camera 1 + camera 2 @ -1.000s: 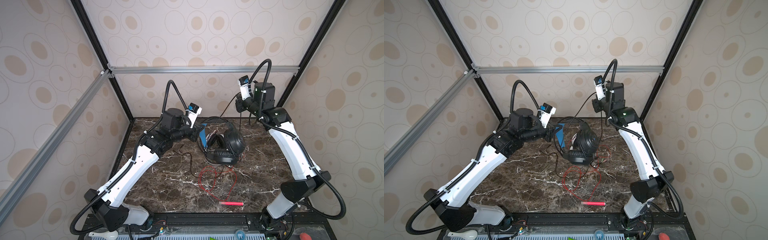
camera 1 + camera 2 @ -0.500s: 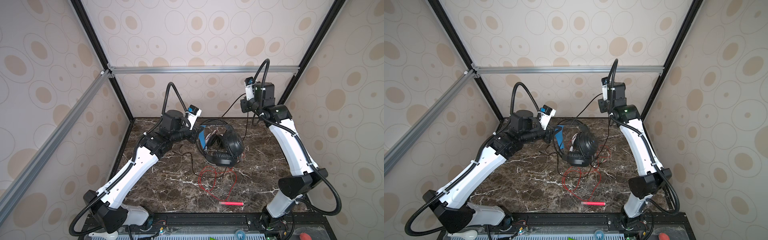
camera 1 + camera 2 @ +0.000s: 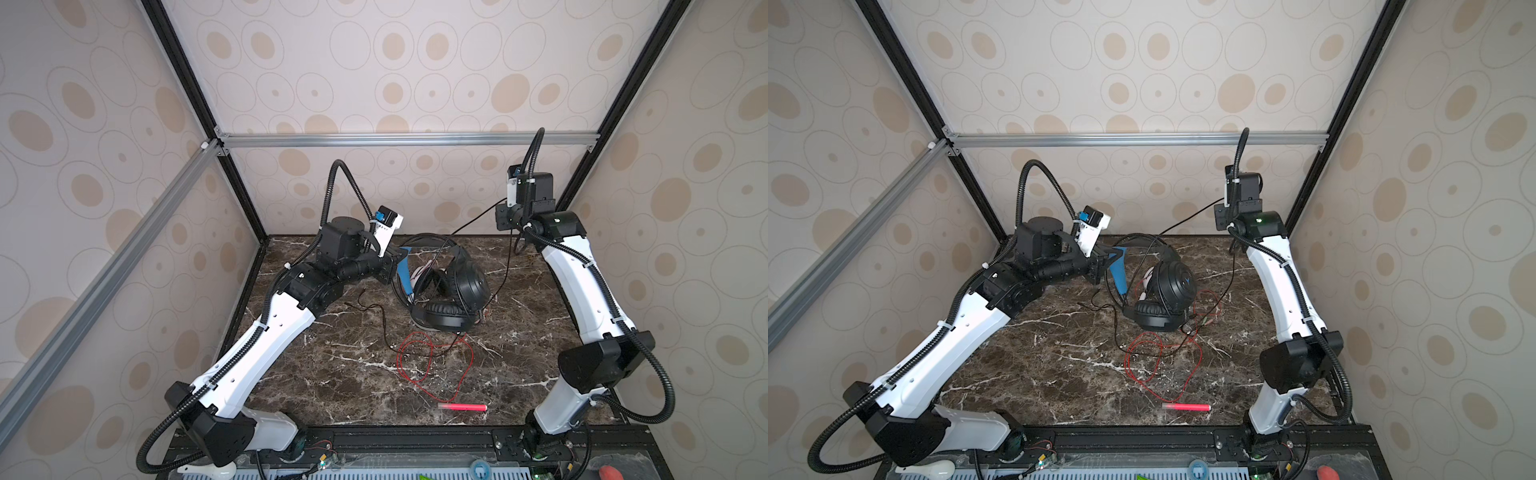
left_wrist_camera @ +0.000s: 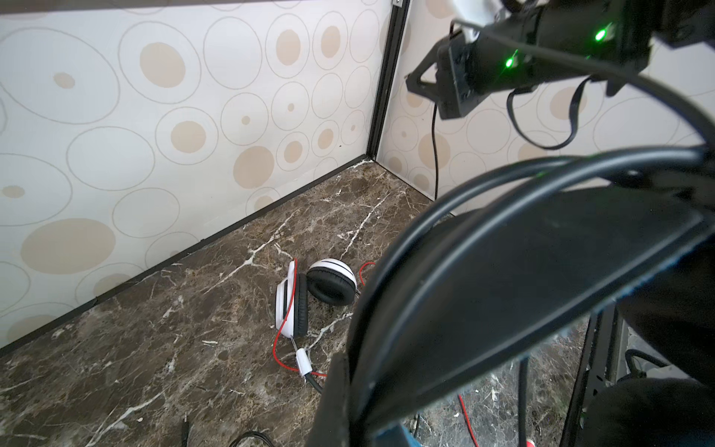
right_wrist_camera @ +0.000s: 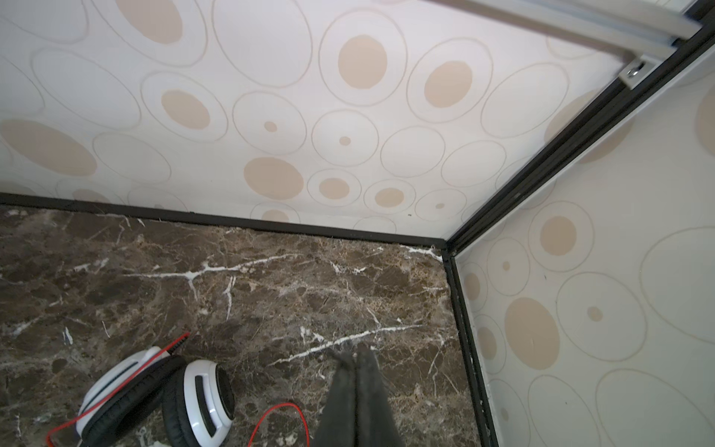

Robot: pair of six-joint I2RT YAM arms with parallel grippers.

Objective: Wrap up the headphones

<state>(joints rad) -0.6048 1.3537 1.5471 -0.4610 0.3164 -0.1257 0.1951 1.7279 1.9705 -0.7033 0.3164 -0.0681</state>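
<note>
The white headset hides mostly behind the black headset.

From my station I count two headsets: one black headset and one white headset. There are two cables, one black cable and one red cable. One pink stick lies on the single counter. I see two end effectors: the left end effector and the right end effector.
</note>
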